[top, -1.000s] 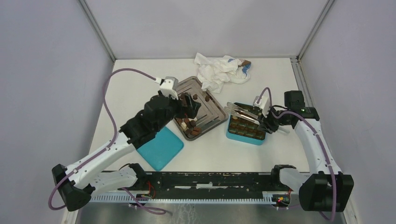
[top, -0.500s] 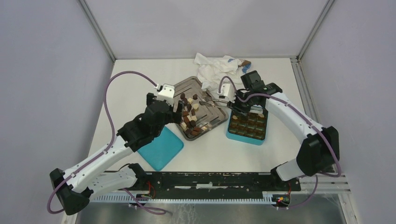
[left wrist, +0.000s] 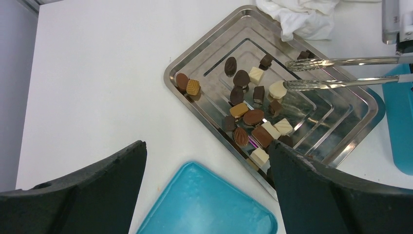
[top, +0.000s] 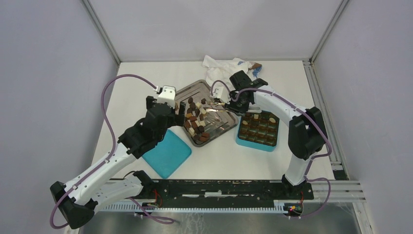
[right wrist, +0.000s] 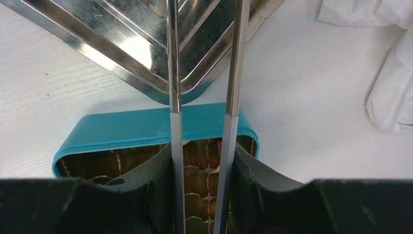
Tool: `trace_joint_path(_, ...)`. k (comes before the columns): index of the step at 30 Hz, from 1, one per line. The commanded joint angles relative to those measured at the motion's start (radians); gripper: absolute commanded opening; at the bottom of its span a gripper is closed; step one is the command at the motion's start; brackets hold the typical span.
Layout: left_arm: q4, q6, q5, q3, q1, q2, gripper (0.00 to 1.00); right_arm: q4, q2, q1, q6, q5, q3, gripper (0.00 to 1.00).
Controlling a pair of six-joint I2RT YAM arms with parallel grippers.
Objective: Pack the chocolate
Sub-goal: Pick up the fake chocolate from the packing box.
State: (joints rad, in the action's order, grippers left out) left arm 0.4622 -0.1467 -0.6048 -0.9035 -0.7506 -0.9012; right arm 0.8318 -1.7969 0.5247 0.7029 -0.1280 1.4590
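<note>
Several pieces of chocolate (left wrist: 253,117), dark, light brown and cream-white, lie in the left half of a steel tray (left wrist: 209,46). More chocolate (top: 257,127) fills only a few cells of the teal box (top: 242,142). My right gripper (right wrist: 202,161) is shut on metal tongs (right wrist: 173,73). The tongs (left wrist: 336,73) reach over the tray, arms apart and empty, the lower tip beside a cream-white piece (left wrist: 277,90). My left gripper (left wrist: 207,146) hangs open and empty over the table, between the tray's near-left rim and the teal lid (left wrist: 209,204).
A crumpled white cloth (top: 229,73) with blue marks lies behind the tray. The teal box (right wrist: 146,126) stands right of the steel tray (top: 221,122). The teal lid (top: 168,153) lies flat at the tray's near left. The arms are apart.
My right arm swung left from over the teal box, bringing the tongs over the tray. The left gripper drew back off the tray toward the near left, uncovering the chocolate.
</note>
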Motion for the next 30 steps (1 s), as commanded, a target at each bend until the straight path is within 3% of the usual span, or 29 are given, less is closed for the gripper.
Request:
trace_joint_path(1, -0.025, 0.047, -0.016, -0.003, 0.014, 0.029, 1.0, 0.017, -0.024, 0.01, -0.016, 0.04, 0.067, 0.43)
trace_joint_path(30, -0.028, 0.049, 0.019, -0.002, 0.03, 0.039, 1.0, 0.072, -0.171, 0.035, -0.025, -0.045, 0.194, 0.46)
